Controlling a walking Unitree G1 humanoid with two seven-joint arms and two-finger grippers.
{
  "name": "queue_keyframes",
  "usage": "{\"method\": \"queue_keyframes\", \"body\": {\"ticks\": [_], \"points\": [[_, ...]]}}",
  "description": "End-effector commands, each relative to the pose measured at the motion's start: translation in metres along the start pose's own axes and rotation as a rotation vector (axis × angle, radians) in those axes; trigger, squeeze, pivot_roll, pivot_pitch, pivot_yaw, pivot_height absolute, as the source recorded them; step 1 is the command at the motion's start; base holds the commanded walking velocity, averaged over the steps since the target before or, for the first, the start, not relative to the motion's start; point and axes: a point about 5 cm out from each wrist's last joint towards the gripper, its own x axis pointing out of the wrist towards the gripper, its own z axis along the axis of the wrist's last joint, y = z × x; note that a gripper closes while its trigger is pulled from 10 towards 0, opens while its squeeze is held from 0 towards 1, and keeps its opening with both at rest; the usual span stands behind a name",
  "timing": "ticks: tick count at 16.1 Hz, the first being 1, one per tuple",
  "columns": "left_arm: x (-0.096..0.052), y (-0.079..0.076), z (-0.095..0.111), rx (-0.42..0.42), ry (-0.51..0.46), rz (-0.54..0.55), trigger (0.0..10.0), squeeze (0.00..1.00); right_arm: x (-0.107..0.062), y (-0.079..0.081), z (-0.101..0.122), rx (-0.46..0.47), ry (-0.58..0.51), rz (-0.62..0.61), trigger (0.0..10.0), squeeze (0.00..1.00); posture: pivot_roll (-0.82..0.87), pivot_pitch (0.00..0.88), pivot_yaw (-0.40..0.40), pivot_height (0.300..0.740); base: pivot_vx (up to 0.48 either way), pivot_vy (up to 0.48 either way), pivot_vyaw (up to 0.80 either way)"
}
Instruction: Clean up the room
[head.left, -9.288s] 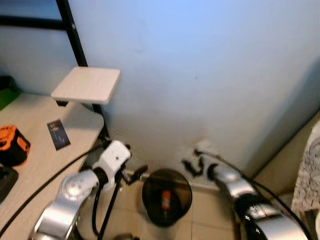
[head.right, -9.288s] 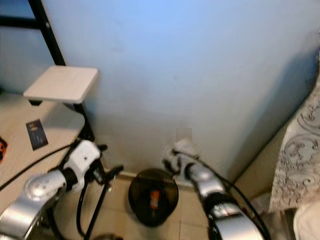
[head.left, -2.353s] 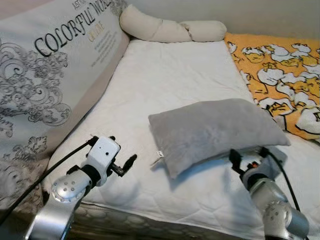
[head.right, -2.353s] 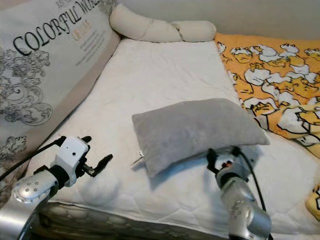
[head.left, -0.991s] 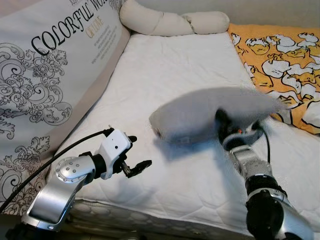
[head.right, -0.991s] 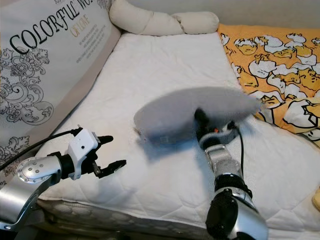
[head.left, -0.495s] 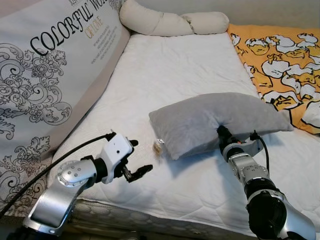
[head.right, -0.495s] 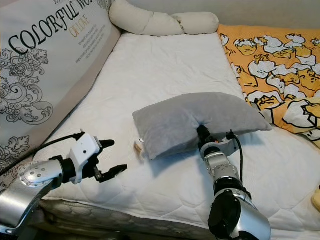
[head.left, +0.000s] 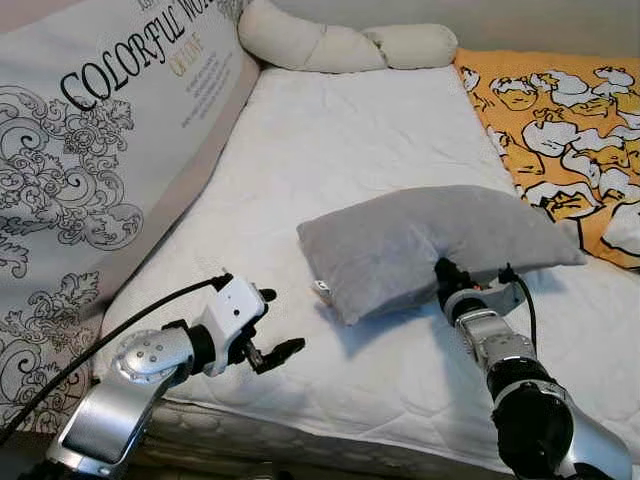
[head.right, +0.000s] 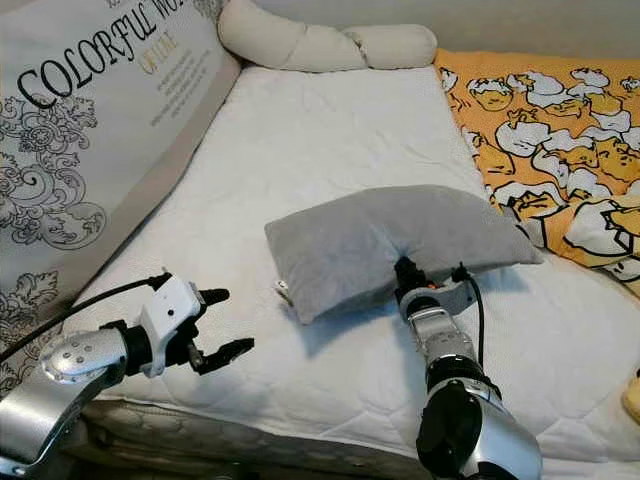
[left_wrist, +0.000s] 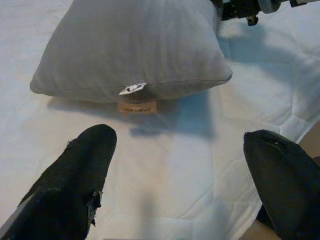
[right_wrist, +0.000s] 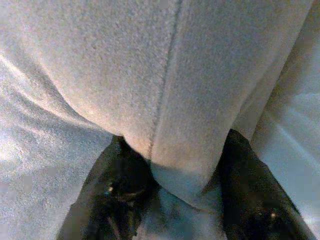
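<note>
Left eye view: right gripper (head.left: 441, 272) pinches the grey pillow's (head.left: 430, 240) near edge mid-mattress (head.left: 340, 130), while left gripper (head.left: 272, 328) hovers spread wide by the front edge.

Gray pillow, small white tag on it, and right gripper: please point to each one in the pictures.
gray pillow (head.left: 400, 245), left eye view, middle of its top.
white tag (left_wrist: 132, 89), left wrist view, on the seam.
right gripper (head.right: 404, 272), right eye view, at the pinched edge.

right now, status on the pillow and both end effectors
Right end effector shut on grey pillow, near edge pinched. Left end effector open, over the mattress, apart from the pillow. Small tan tag lies under the pillow's corner.
</note>
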Motion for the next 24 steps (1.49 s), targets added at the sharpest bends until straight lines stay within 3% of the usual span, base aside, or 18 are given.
{"method": "queue_keyframes", "body": {"ticks": [1,11,16,17,21,24], "points": [[0.0,-0.003,-0.003,0.004,0.011,-0.015,10.0,0.0,0.001,0.002,0.0,-0.015,0.007,-0.009,0.0,0.0,0.07,0.0,0.044,0.74,0.0,0.0,0.0],[0.0,-0.01,-0.007,-0.022,0.009,-0.02,10.0,0.0,0.004,0.011,0.006,-0.05,-0.007,0.011,0.0,0.0,0.06,0.0,0.052,0.74,0.0,0.0,0.0],[-0.006,0.002,-0.008,-0.02,-0.001,0.094,10.0,0.0,0.01,0.038,0.013,-0.143,-0.011,0.067,0.0,0.0,0.05,0.0,0.06,0.74,0.0,0.0,0.0],[-0.01,0.013,-0.007,-0.029,-0.013,0.198,10.0,0.0,0.013,0.056,0.017,-0.203,-0.018,0.107,0.0,0.0,0.06,0.0,0.051,0.74,0.0,0.0,0.0],[-0.023,0.041,-0.002,-0.061,-0.065,0.433,10.0,0.0,0.017,0.107,0.024,-0.286,-0.023,0.259,0.0,0.0,0.09,0.0,0.032,0.74,0.0,0.0,0.0],[-0.041,0.071,0.001,-0.076,-0.094,0.696,10.0,0.0,0.012,0.167,0.015,-0.443,0.065,0.518,0.0,0.0,0.09,0.0,0.031,0.74,0.0,0.0,0.0]]}}
